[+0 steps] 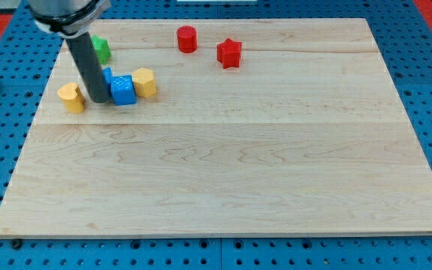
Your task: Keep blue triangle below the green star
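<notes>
My tip [97, 99] touches the blue block [121, 88]'s left; its facing unclear; no claw visible.

The pale wooden board [223, 172] showed a smooth, matt surface with visible grain and faint seams between planks. The dark rod [88, 64] looked like smooth matt plastic or metal; which one could not be told. The red cylinder block [187, 39], red star block [229, 53], blue cube block [124, 90], two yellow blocks [145, 82] [71, 97] and green block [100, 49] appeared as moulded plastic with a slight sheen. The blue perforated surface [426, 90] beneath the board looked matt.
</notes>
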Controlling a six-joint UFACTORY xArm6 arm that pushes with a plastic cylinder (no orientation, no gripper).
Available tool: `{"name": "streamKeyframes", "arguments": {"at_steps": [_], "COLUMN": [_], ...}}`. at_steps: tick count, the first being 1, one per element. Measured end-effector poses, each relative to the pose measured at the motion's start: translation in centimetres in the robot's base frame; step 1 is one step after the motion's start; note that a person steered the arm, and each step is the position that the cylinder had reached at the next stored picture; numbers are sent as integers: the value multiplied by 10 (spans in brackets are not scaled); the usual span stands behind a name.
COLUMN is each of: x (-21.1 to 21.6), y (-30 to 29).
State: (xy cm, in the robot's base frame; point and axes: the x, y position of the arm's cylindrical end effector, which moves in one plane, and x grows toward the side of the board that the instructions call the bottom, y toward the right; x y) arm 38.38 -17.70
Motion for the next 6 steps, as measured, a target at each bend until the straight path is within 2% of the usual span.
{"name": "streamKeyframes", "arguments": {"at_steps": [4,6], "x": [-18,-3], "y": [128,188]}}
